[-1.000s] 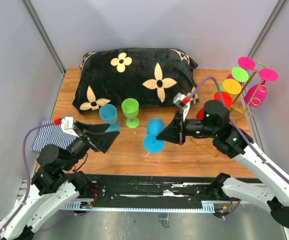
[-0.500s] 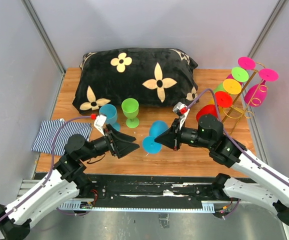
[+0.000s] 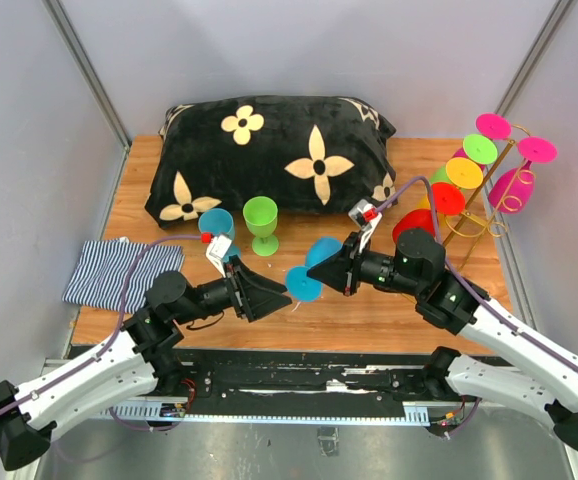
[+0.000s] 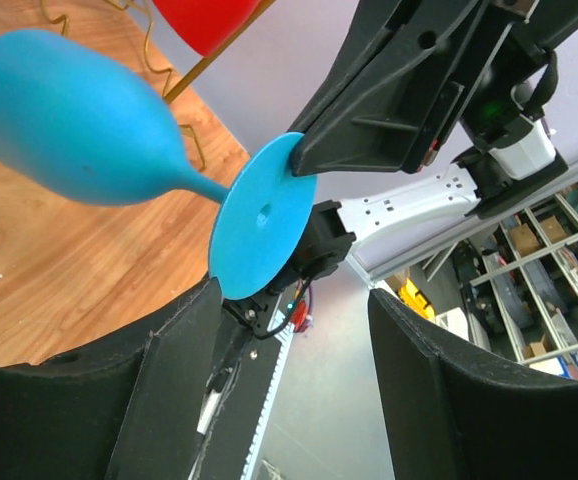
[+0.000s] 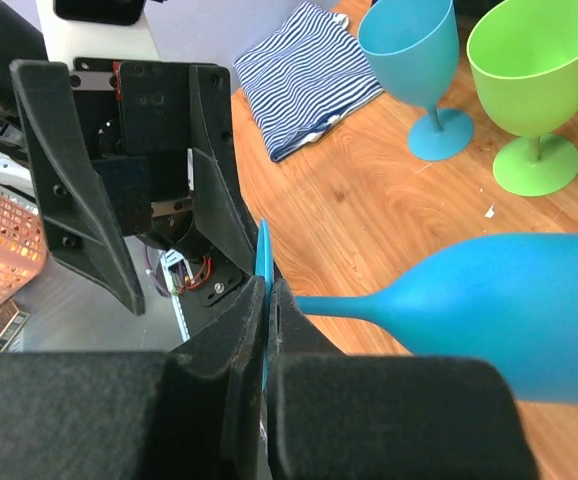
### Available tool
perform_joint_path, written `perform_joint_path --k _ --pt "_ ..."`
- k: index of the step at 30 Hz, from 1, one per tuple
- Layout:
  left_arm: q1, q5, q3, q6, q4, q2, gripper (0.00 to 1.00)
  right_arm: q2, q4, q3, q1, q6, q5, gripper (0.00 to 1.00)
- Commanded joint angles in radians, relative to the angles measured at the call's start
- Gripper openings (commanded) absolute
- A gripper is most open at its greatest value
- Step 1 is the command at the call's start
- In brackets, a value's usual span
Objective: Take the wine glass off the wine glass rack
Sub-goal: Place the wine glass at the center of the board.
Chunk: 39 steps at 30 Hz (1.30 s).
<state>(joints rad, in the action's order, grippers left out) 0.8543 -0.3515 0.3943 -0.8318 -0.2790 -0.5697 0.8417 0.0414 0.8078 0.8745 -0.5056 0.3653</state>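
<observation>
Wine glass [image 3: 316,262], blue | we see right gripper [image 5: 266,300] clamped on its foot | left gripper [image 4: 291,292] at its 8 o'clock, jaws apart, flanking that foot

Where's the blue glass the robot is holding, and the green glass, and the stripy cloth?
held blue glass [image 4: 69,130]: left wrist view, on its bowl.
green glass [image 3: 261,214]: top view, inside its bowl.
stripy cloth [image 3: 109,272]: top view, on the middle of the cloth.
</observation>
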Motion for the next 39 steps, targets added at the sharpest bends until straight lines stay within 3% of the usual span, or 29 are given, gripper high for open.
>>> perform_joint_path --k 1,3,8,17,27,34,39 --pt "0.031 0.053 -0.001 0.008 -0.091 -0.013 0.61 0.010 -0.075 0.014 0.017 -0.043 0.055 0.01" --pt "0.032 0.055 -0.004 0.005 -0.102 -0.013 0.56 0.015 -0.081 0.013 0.017 -0.048 0.063 0.01" --pt "0.034 0.095 -0.009 0.009 -0.089 0.003 0.56 0.023 -0.074 0.018 0.017 -0.052 0.078 0.01" --pt "0.033 0.186 0.024 0.066 0.103 0.081 0.62 -0.033 0.079 0.047 0.017 0.004 -0.104 0.01" --pt "0.033 0.164 0.012 0.039 0.025 0.044 0.63 -0.002 -0.018 0.040 0.017 -0.045 0.069 0.01" --pt "0.034 0.087 -0.012 0.025 -0.085 0.016 0.52 0.024 -0.044 0.041 0.017 -0.061 0.126 0.01" --pt "0.034 0.022 -0.017 0.030 -0.132 0.016 0.33 0.027 -0.067 0.041 0.018 -0.059 0.168 0.01"
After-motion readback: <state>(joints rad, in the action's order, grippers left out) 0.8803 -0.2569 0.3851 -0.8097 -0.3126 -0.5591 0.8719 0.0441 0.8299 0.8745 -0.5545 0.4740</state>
